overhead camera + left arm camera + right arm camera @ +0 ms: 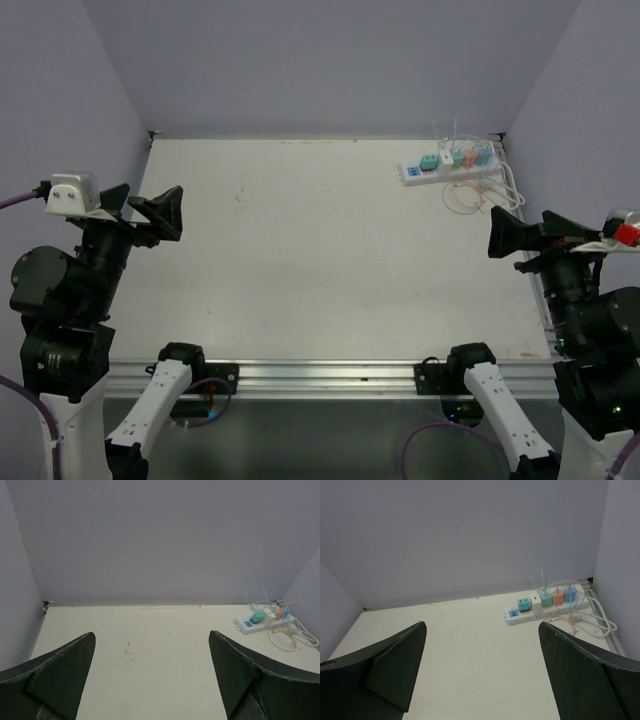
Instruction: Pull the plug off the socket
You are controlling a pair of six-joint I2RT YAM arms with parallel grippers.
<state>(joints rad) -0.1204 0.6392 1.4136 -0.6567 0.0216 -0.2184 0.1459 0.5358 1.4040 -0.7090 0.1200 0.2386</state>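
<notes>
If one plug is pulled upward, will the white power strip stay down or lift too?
The power strip looks slim and light, so it probably lifts unless held down. Its white cables lie in slack loops, likely anchoring little. The plugs stand close together; neighbours may get nudged.

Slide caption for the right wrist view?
Right claw open, well short of the socket at far right, a row of coloured plugs seated in it.
</notes>
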